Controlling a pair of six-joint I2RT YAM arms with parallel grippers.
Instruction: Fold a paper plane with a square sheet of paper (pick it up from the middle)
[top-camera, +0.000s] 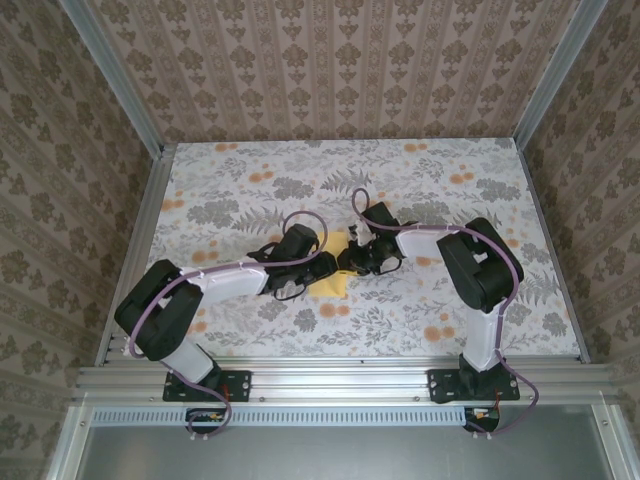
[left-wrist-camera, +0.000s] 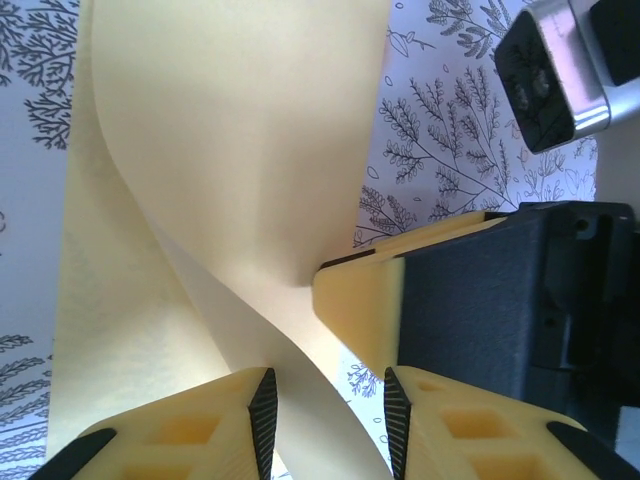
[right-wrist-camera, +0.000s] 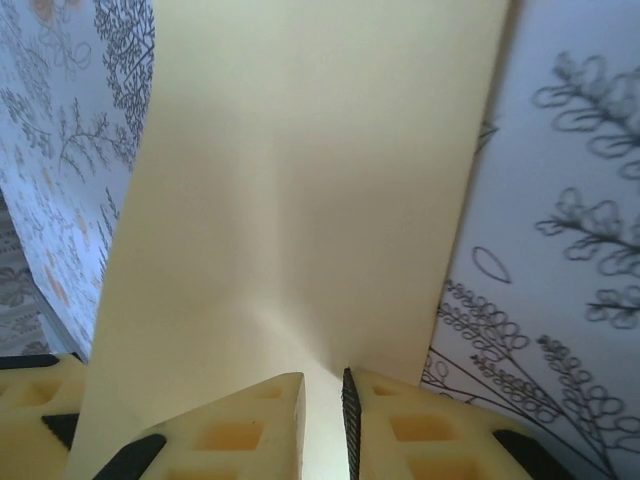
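Observation:
The square sheet of paper (top-camera: 336, 281) is plain yellow and lies mid-table between my two grippers. My right gripper (top-camera: 357, 259) is slightly open at it; in the right wrist view the sheet (right-wrist-camera: 300, 180) puckers at the gripper (right-wrist-camera: 325, 385). In the left wrist view the sheet (left-wrist-camera: 230, 150) is lifted and curls, with a strip of it running through my left gripper (left-wrist-camera: 330, 385). Those jaws stand apart, with a gap beside the paper. One of the right gripper's fingers (left-wrist-camera: 360, 300) is at the sheet just beyond them.
The table (top-camera: 450, 190) has a grey floral cloth with small orange flower prints. Patterned walls and aluminium rails (top-camera: 150, 215) close it in at the left, back and right. Both arms reach inward and nearly meet at the centre.

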